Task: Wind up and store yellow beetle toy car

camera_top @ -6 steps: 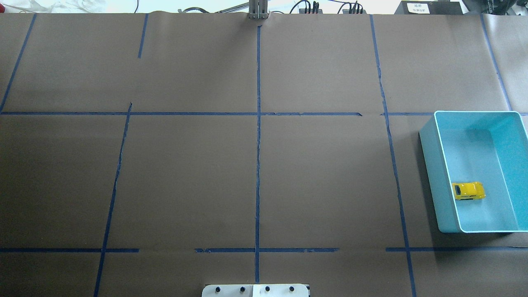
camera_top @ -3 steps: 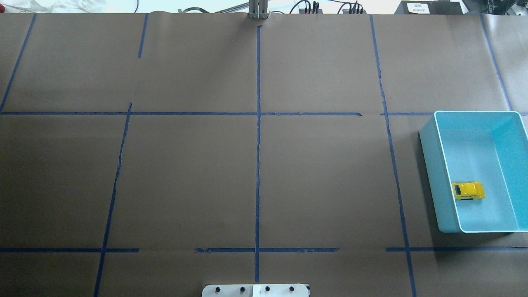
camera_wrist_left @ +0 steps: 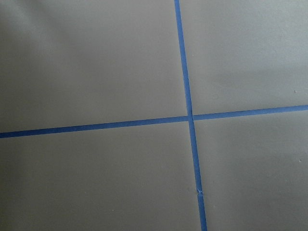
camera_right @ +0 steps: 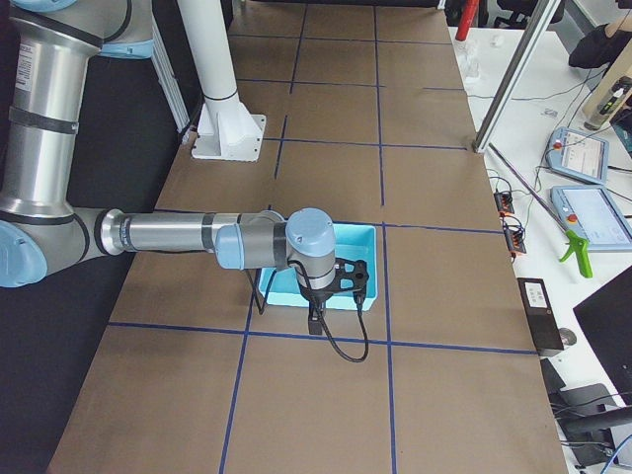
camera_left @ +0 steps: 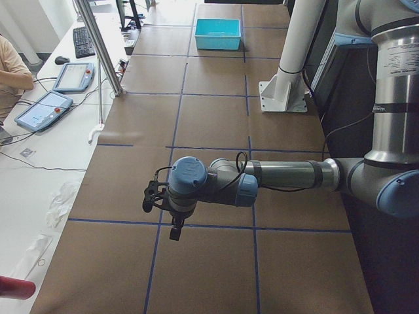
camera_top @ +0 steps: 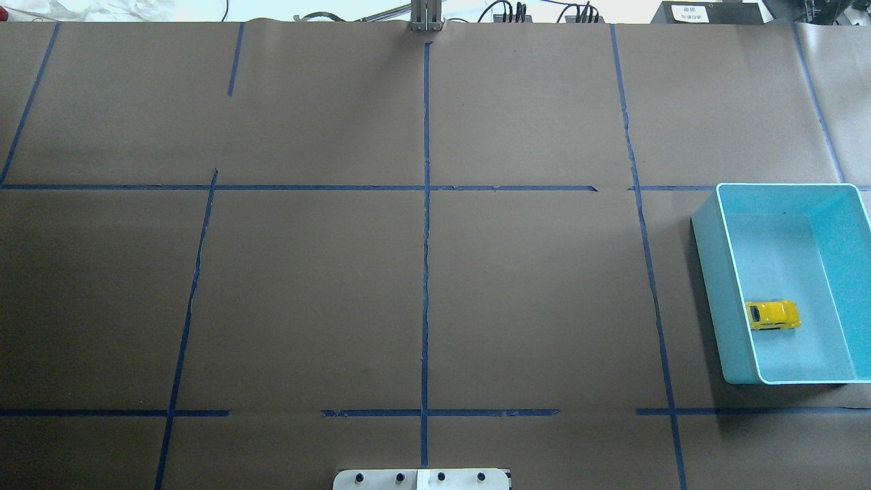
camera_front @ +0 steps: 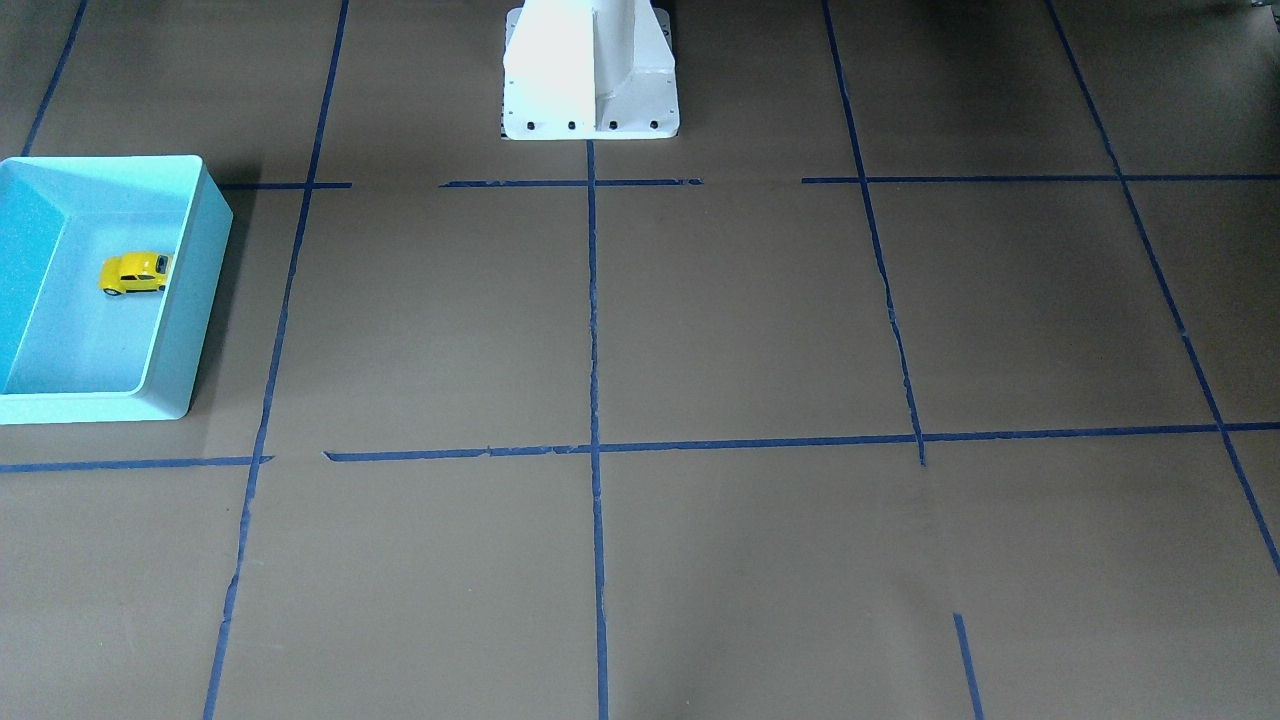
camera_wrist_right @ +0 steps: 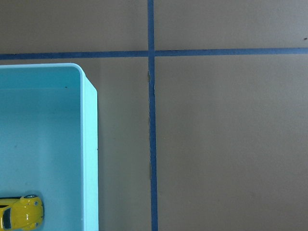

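The yellow beetle toy car (camera_top: 772,315) stands on its wheels inside the turquoise bin (camera_top: 708,272) at the table's right edge. It also shows in the front view (camera_front: 135,273) and in the right wrist view (camera_wrist_right: 21,214). The bin shows there too, in the front view (camera_front: 195,300) and the right wrist view (camera_wrist_right: 89,144). My right gripper (camera_right: 319,308) hangs high, beside the bin in the exterior right view; I cannot tell whether it is open or shut. My left gripper (camera_left: 152,196) hangs high over bare table at the left; I cannot tell its state either.
Brown paper with blue tape lines (camera_top: 425,238) covers the table. The robot's white pedestal (camera_front: 590,70) stands at the near middle edge. Control tablets (camera_left: 42,108) and an operator's arm lie beyond the far edge.
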Available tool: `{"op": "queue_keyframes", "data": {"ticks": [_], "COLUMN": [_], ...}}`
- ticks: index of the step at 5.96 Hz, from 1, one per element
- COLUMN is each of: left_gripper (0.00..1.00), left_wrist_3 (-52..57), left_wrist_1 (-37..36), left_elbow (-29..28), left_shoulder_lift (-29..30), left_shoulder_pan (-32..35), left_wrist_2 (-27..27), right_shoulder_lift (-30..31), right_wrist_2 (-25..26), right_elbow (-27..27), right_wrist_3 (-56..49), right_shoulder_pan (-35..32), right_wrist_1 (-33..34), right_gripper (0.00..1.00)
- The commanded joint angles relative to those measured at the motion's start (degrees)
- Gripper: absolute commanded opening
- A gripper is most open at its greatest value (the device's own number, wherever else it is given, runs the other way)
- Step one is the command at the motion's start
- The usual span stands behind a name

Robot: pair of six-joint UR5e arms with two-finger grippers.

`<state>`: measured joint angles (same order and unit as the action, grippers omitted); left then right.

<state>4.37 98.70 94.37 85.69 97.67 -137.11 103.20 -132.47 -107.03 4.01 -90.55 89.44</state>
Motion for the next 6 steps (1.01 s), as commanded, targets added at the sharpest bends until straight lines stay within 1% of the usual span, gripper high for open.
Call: {"op": "queue_keyframes", "data": {"ticks": [1,4,6], "left_gripper": [1.00,1.00,1.00], "left_wrist_3": [-0.1,0.0,-0.1], "left_wrist_1": [-0.1,-0.1,0.0], "left_elbow": [-0.1,0.0,0.0], "left_shoulder_lift": [0.0,0.0,0.0], "left_shoulder_pan": [0.0,0.0,-0.5], "left_wrist_2": [0.0,0.0,0.0], "right_shoulder_lift": [-0.8,1.0,1.0], "right_wrist_2": [-0.3,-0.9,-1.0], "right_elbow": [0.9,1.6,1.7], "right_wrist_3": [-3.9,-3.8,-3.8], "right_shoulder_pan": [-0.5,-2.0,-2.1], "right_wrist_1": [0.9,0.7,0.7], "right_gripper": [1.00,1.00,1.00]}}
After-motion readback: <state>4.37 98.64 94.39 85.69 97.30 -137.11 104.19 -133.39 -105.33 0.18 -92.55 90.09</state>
